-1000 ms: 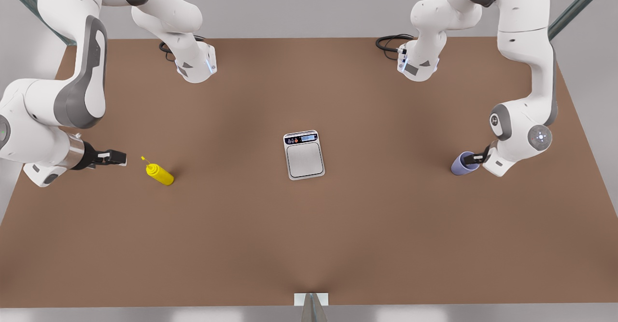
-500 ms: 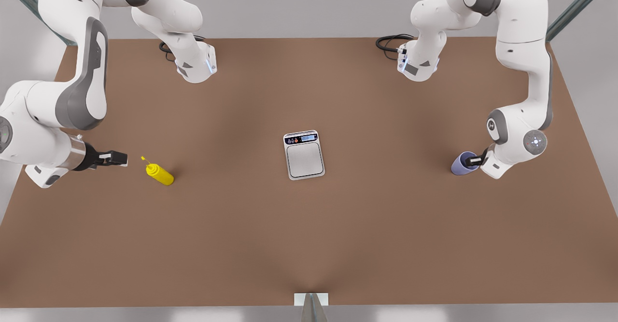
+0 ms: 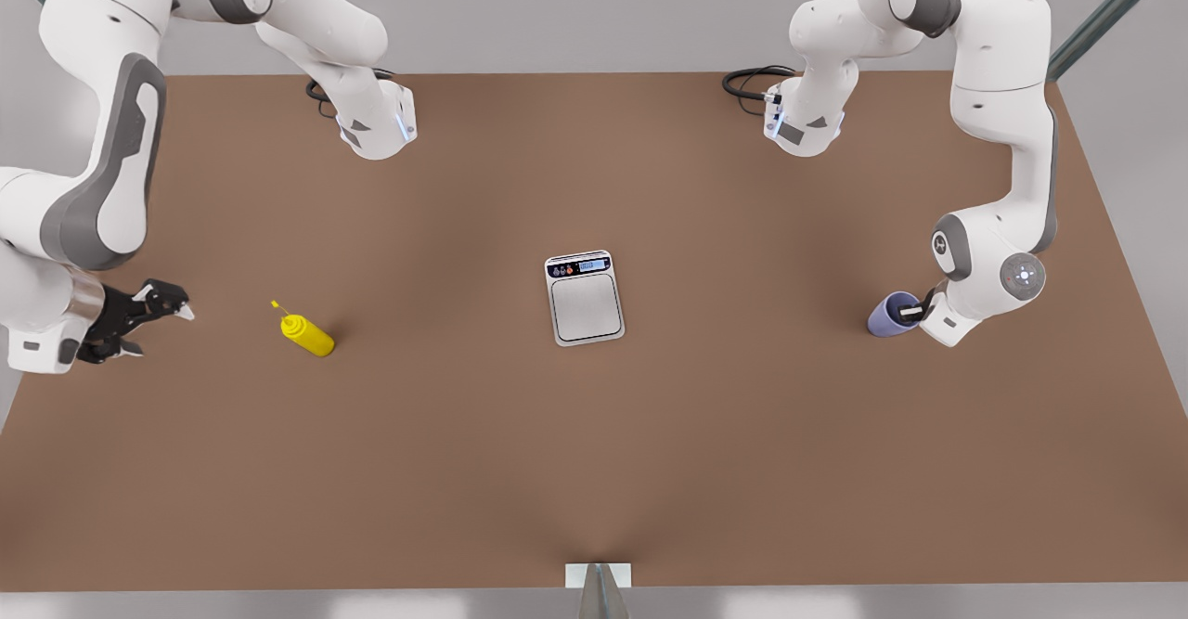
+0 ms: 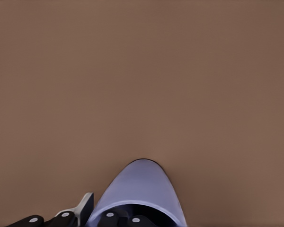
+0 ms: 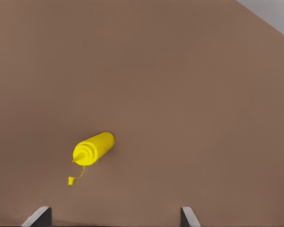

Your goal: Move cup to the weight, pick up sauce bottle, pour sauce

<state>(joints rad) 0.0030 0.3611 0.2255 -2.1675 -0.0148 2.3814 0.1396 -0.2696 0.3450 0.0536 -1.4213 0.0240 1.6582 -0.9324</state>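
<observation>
Lavender cup (image 3: 891,314) at left hand (image 3: 914,311)

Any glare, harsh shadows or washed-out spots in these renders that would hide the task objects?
Front view: soft, even light; the sauce bottle, scale and cup cast only faint, short shadows on the matte brown table; no glare on the scale's steel plate. Left wrist view: the cup is evenly lit at the left gripper. Right wrist view: the bottle is clear beyond the open right gripper.
</observation>
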